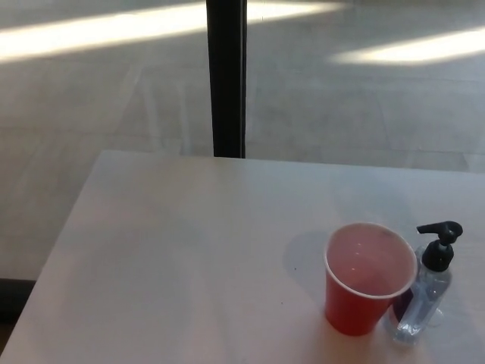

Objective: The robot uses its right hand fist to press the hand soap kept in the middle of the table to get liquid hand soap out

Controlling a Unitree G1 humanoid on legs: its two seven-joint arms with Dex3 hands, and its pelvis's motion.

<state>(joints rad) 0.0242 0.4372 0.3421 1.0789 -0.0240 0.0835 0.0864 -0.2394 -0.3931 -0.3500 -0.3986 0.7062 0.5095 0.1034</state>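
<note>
Hand soap stood upright near the desk's right edge, toward the near right corner rather than at the middle, a clear bottle with a black pump head whose spout pointed to the left, over the rim of the cup beside it. Neither robot hand showed in the head view, so nothing could be said about whether either was spread, pressed together or pinching anything; the pump stood with nothing on it.

A red paper cup stood just left of the bottle, so close that the two seemed to touch or nearly touch, though the exact contact could not be made out. The cup was upright with its mouth open to the camera, its pale pinkish inside visible and apparently holding nothing. It cast a soft shadow on the desk to its left and rear. The cup sat against the bottle's left side; the bottle's right side and its top were free.

The desk was a pale, smooth surface, its left edge running diagonally toward the near left corner and its far edge crossing the view. Beyond the far edge lay a grey floor streaked with bright bands of light, and a dark vertical post rose behind the far edge.
</note>
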